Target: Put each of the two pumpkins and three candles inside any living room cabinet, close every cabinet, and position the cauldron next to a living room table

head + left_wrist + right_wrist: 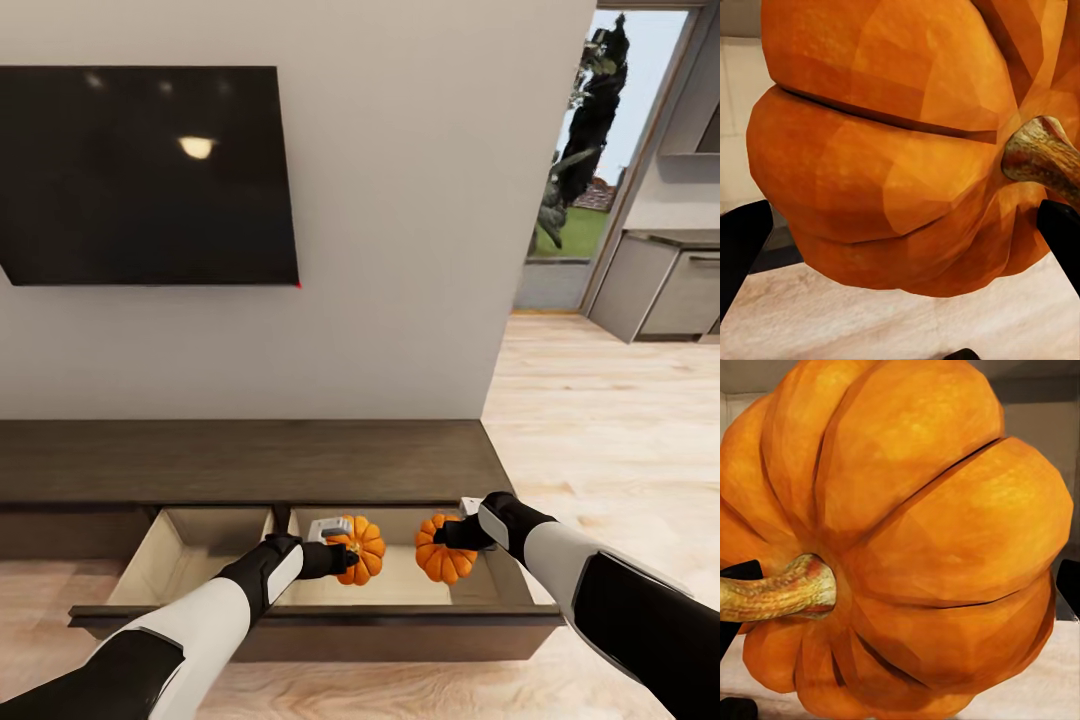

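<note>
- Orange ribbed rind sits between the dark fingers of the left hand (345, 556), which is closed around the left pumpkin (362, 549); its stem (1039, 155) points sideways, so the hold looks to be across the ribs and could roll on release.
- Likewise the right hand (462, 533) is closed on the right pumpkin (445, 561), stem (776, 589) turned toward one finger.
- Below both hands lies the open drawer (205, 555) of the cabinet (240, 460); dropped from this height, either pumpkin might bounce or roll against the other, as they hang near each other.
- Nearest the robot, the drawer front (330, 620) lies under both forearms; lowering carelessly could knock it.
</note>
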Available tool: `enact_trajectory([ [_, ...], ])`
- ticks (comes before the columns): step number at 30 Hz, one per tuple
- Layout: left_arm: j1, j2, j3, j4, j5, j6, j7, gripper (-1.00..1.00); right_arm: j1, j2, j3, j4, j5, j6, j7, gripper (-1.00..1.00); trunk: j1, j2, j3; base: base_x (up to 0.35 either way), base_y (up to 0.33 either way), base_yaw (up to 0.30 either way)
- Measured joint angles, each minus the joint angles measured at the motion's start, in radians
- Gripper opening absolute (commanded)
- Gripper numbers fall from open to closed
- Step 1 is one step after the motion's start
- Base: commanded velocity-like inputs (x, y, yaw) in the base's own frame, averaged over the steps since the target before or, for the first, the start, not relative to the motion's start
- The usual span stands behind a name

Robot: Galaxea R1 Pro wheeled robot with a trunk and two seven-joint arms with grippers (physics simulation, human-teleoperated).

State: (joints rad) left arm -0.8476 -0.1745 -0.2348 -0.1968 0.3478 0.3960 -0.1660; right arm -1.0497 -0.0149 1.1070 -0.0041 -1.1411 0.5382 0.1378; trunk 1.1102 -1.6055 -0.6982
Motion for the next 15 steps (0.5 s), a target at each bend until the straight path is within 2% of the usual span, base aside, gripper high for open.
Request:
enact_trajectory([
  [4,0.000,0.000,0.000,0.000,0.000,0.000,0.000,-1.00,0.000,0.000,-0.002,0.001,-0.001,0.000,-0.002,-1.00,0.000,0.000,-0.006,0.230,0.000,0.000],
  [15,0.000,0.000,0.000,0.006,-0.002,-0.003,0.001,-1.00,0.001,0.000,-0.001,0.001,-0.002,-0.002,0.000,-1.00,0.000,0.000,-0.024,0.011,0.000,0.000],
])
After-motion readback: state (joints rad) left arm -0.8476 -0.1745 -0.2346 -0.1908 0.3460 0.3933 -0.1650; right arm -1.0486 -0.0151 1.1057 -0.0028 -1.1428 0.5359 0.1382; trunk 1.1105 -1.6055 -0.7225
